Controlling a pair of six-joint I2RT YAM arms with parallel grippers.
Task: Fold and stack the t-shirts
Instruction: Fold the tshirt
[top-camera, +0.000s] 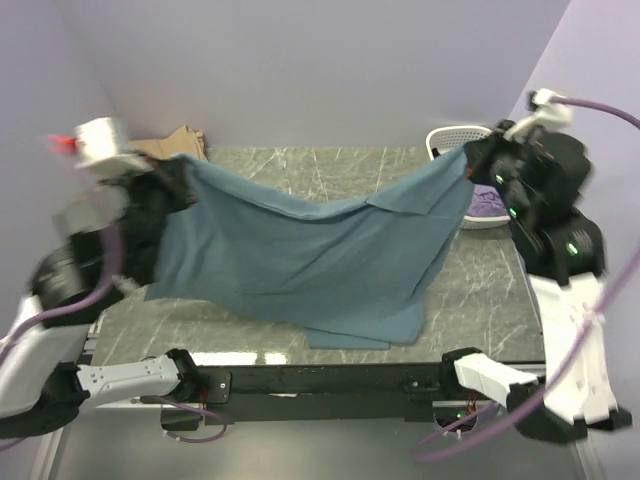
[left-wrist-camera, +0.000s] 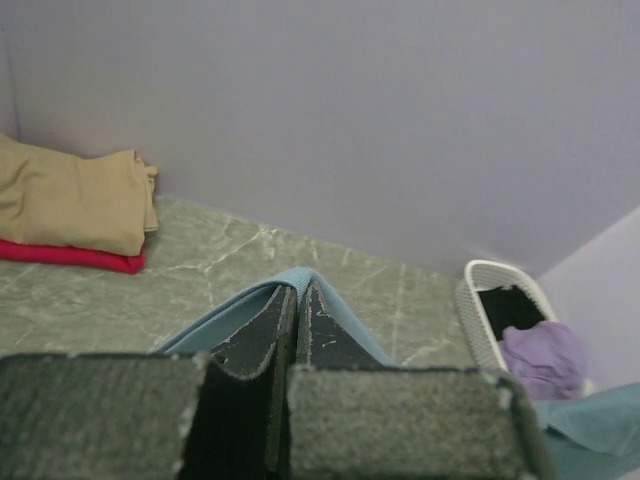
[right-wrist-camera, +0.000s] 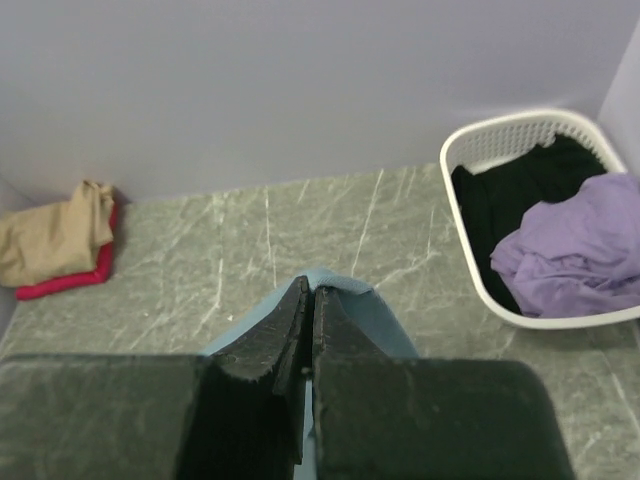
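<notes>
A large teal-blue t-shirt (top-camera: 300, 255) hangs stretched between both arms above the table, its lower hem draping onto the marble top near the front edge. My left gripper (top-camera: 178, 170) is shut on its left corner, where blue cloth (left-wrist-camera: 296, 281) folds over the fingertips. My right gripper (top-camera: 468, 160) is shut on the opposite corner, with cloth (right-wrist-camera: 335, 280) wrapped over its tips. A folded tan t-shirt (left-wrist-camera: 75, 200) lies on a red one (left-wrist-camera: 70, 256) at the back left. A lilac t-shirt (right-wrist-camera: 570, 245) and a black one (right-wrist-camera: 500, 200) fill the basket.
The white lattice basket (top-camera: 448, 138) stands at the back right corner against the wall. Lavender walls close in the back and both sides. The marble table (top-camera: 300, 165) shows bare behind the hanging shirt. The tan and red stack (top-camera: 175, 143) sits by the left arm.
</notes>
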